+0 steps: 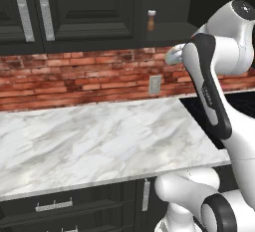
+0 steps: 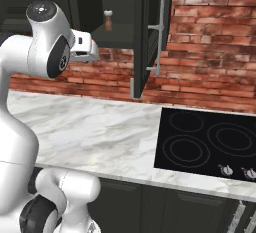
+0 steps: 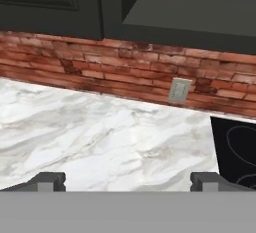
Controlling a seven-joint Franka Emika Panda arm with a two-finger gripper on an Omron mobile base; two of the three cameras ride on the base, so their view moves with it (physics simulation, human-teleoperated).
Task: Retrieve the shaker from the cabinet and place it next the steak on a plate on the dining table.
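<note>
You face the long white-grey veined marble counter (image 1: pixel 94 141) under red brick. Above it the dark black wall cabinet (image 2: pixel 145 32) stands open, the small brown wooden shaker with white top (image 2: pixel 108 20) upright on its shelf. Your two-finger gripper (image 3: pixel 128 181) hangs spread wide, empty, well below the shaker.

Wooden shaker (image 1: pixel 151 20), seemingly matt cabinet (image 1: pixel 89 9), veined marble counter (image 1: pixel 94 141)
</note>
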